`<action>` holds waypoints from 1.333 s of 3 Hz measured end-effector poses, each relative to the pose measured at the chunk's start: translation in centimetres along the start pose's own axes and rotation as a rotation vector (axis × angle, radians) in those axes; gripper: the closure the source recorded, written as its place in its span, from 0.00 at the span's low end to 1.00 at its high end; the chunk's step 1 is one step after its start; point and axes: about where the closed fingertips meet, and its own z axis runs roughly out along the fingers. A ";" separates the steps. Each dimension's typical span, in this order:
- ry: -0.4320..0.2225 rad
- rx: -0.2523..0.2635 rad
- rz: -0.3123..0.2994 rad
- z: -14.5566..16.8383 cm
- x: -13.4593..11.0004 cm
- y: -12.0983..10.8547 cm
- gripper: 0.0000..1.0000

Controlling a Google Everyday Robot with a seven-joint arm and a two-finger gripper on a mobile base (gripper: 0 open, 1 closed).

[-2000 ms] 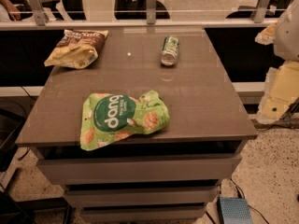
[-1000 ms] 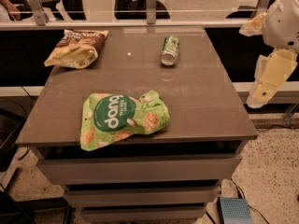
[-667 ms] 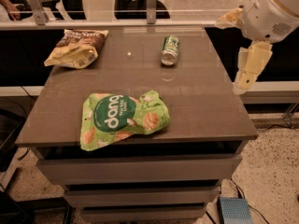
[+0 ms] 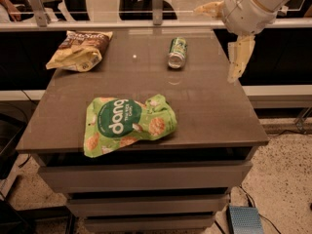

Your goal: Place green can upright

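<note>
"Since the green can [image 4: 177, 52] lies on its side toward the table's [image 4: 209, 111] far edge, right of centre, how should it be taken?"

"Advised: grip across the body, then tip onto its base. Gripper [image 4: 218, 43]: hangs above the right rim, near the can, apart from it; fingers [image 4: 240, 57] splayed wide, empty. Arm [image 4: 258, 4]: enters from upper right."

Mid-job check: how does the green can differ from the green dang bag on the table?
The green can is a slim metal cylinder lying on its side at the back of the table; the dang bag is larger, flat and crinkled, near the front. The can has silver rims; the bag has white lettering. Both are green, and the claw, over the right edge, touches neither.
</note>
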 end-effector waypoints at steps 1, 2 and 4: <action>0.001 0.000 -0.093 0.2 0.0 -0.1 0.00; 0.001 -0.001 -0.093 0.2 0.0 -0.1 0.00; 0.124 -0.154 -0.463 2.5 0.2 -1.6 0.00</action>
